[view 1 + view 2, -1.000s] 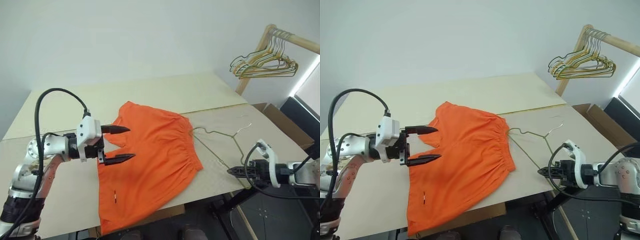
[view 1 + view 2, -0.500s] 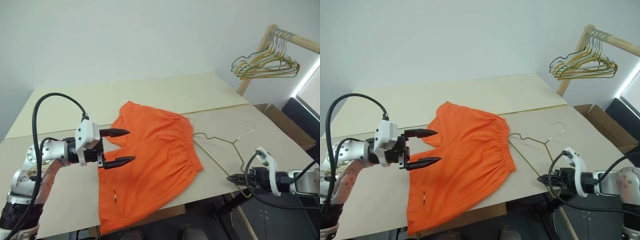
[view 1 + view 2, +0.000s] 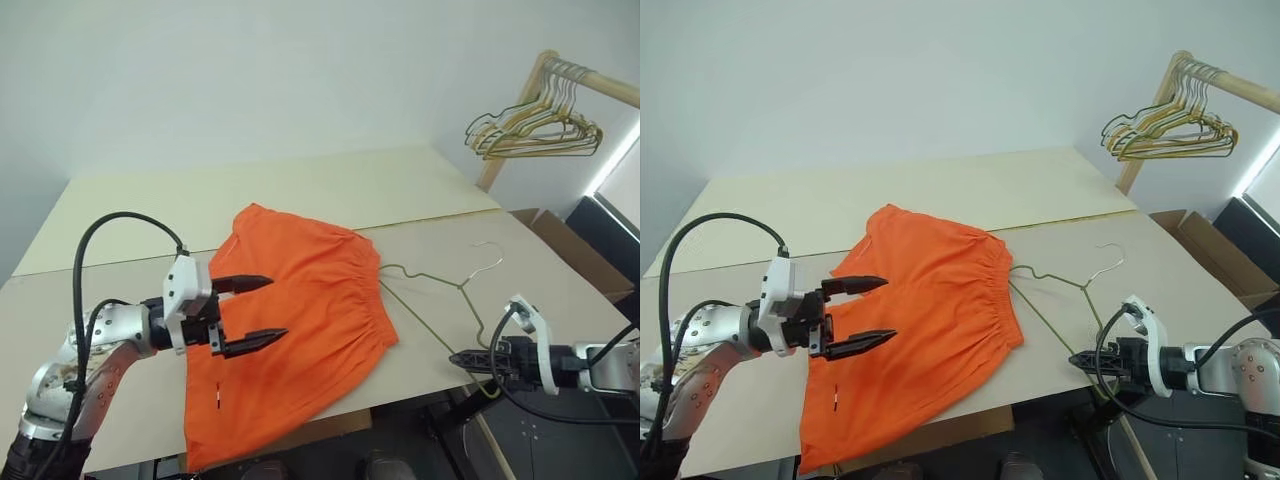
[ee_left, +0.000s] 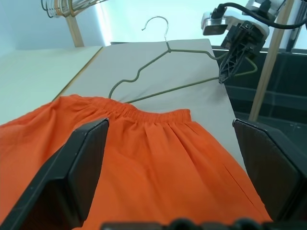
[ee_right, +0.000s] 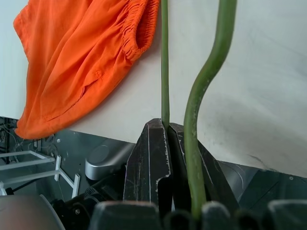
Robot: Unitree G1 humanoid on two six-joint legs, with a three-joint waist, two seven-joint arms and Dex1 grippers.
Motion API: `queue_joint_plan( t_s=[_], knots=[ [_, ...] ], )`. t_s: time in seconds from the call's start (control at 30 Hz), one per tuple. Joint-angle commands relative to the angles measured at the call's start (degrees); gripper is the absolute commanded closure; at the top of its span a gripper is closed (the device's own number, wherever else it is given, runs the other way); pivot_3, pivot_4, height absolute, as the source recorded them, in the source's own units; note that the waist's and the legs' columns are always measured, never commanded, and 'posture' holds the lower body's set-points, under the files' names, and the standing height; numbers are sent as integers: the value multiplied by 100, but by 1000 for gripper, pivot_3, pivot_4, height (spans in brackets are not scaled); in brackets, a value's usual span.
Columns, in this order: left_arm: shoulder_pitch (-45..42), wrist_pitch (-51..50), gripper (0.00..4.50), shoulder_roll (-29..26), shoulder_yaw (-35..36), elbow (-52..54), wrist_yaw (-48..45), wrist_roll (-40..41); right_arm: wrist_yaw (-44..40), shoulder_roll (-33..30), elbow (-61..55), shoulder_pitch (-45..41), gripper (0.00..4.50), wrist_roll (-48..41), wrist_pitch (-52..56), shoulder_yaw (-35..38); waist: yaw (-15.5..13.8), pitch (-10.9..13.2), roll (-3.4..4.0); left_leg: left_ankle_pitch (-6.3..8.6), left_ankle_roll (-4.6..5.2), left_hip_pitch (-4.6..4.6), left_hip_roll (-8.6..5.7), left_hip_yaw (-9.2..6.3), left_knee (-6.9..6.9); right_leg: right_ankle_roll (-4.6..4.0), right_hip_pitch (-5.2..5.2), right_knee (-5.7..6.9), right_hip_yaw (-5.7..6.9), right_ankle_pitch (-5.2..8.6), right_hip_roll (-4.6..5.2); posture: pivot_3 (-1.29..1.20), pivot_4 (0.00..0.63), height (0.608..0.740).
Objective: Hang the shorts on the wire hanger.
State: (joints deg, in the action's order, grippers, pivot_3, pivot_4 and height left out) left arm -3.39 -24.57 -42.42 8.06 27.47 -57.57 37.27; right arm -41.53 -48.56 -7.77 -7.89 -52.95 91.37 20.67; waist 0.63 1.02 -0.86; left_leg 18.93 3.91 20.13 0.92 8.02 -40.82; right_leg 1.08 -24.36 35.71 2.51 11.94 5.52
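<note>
The orange shorts (image 3: 310, 300) lie flat in the middle of the table, waistband to the right and one leg hanging over the near edge. My left gripper (image 3: 277, 307) hovers open just above their left part, with nothing between its fingers (image 4: 81, 163). The wire hanger (image 3: 432, 280) lies on the table right of the shorts. Its hook points away and its left end meets the waistband. At the table's near right edge my right gripper (image 3: 462, 358) is shut on the hanger's corner, with the wire (image 5: 164, 57) running out from between its fingers.
A wooden rack (image 3: 590, 80) with a bunch of gold and dark hangers (image 3: 535, 125) stands at the back right. A cardboard box (image 3: 560, 245) sits on the floor beyond the table's right edge. The pale table (image 3: 300, 190) stretches behind the shorts.
My left gripper has drifted right and nearer over the shorts, rolling a little and staying open. My right gripper has pulled back slightly with the hanger's corner.
</note>
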Motion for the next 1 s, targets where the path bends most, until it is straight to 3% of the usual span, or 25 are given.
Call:
queue_joint_plan(
  t_s=[0.03,0.67,0.87,1.0],
  knots=[
    [-122,-2,18,127,118,285,306,112,-50,-85,168,-148,4500,44,-181,146,3,0,-1,0,0,0,0,0,0,0,0,-1,0,0,0,10,0,740],
    [-121,-295,18,-113,151,608,237,545,-889,-529,-372,320,4500,-143,-389,-392,10,0,0,3,1,-3,1,-1,0,1,5,-9,0,0,-3,-3,0,740],
    [-442,-256,18,-114,60,397,235,447,-627,-41,372,-594,4500,239,-706,-916,61,1,-2,3,1,0,2,6,0,2,10,-14,-9,-4,-11,11,0,740],
    [-550,-266,18,-111,103,339,317,398,-639,120,546,-743,4500,230,-685,-917,-15,0,2,3,-1,-4,2,3,2,3,6,-17,-3,-6,-11,30,0,740]
  ],
)
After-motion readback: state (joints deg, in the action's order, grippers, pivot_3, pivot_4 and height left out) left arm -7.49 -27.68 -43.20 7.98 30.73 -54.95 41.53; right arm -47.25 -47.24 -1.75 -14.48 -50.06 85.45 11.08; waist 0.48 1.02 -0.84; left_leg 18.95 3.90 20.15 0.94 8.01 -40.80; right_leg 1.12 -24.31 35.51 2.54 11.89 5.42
